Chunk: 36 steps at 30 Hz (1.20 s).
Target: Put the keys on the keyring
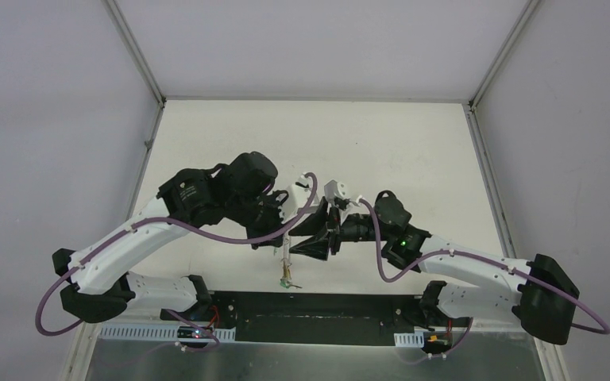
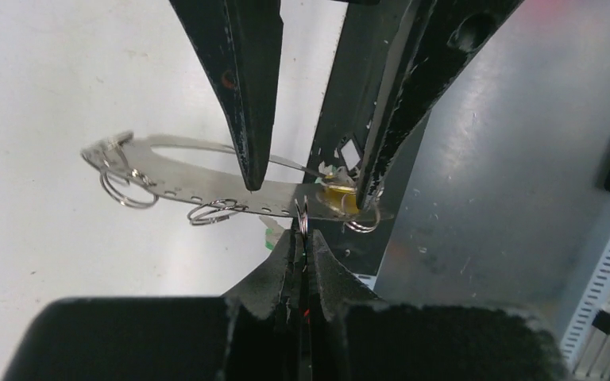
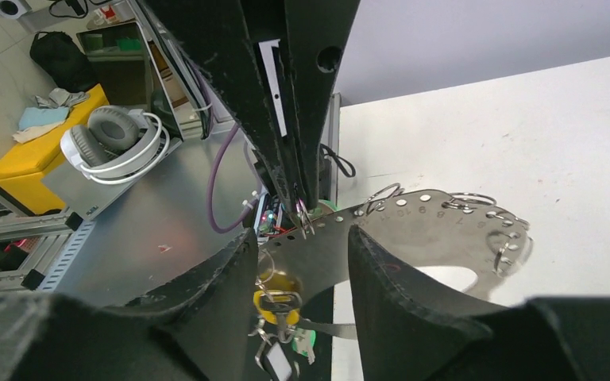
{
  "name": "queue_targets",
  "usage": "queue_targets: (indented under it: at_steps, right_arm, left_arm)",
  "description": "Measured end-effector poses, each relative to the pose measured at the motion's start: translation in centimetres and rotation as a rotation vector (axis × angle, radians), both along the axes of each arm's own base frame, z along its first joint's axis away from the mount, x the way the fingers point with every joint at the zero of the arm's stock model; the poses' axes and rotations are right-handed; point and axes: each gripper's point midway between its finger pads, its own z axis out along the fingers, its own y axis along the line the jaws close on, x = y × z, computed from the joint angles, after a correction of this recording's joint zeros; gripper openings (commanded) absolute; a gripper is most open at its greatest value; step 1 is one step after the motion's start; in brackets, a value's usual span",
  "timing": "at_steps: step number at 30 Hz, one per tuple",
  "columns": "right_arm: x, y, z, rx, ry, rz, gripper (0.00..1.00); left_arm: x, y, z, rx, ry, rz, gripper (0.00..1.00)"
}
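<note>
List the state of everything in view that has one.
Right hand: closing on the keyring.
Left hand: shut on a small ring at the keyring's edge.
Keyring: held in the air.
Yellow key, green key: hanging below the keyring.

Overhead; wrist views close on keyring (image 3: pixel 421 234)

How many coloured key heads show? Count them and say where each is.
2. The yellow key hangs at the keyring's end, between the fingers of the right gripper; the green key shows just below it in the right wrist view. More may be hidden.
</note>
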Motion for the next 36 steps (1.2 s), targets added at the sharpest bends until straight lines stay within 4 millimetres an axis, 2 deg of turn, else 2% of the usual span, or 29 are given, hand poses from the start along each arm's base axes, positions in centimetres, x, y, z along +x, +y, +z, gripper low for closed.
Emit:
queue_targets:
  at_steps: [9,12,17,22,27,33,36]
  right_arm:
    - [-0.5,1.1,-1.1,-0.015,0.03,0.04,0.26]
    - [-0.7,1.3,-1.1,-0.011,0.036,0.051,0.26]
    - [-1.0,1.3,-0.9,0.0,0.036,0.067,0.33]
    - [-1.4,1.4,-0.5,0.012,0.029,0.079,0.31]
    - [-1.7,1.6,-0.2,0.018,0.024,0.093,0.2]
    - [-1.6,1.9,-0.3,0.016,0.026,0.094,0.0]
    - [-1.6,2.0,-0.4,0.017,0.026,0.095,0.0]
  left_arm:
    - [-0.7,0.3,0.3,0.046,0.04,-0.036,0.0]
    - [-0.9,0.4,0.2,0.053,0.048,-0.041,0.0]
    - [-1.0,0.6,0.1,0.061,0.055,-0.044,0.0]
    - [-1.1,0.6,0.0,0.063,0.06,-0.047,0.0]
    - [-1.1,0.5,-0.2,0.07,0.066,-0.048,0.0]
    - [-1.3,0.5,-0.3,0.077,0.079,-0.053,0.0]
    - [-1.3,0.6,-0.4,0.08,0.08,-0.052,0.0]
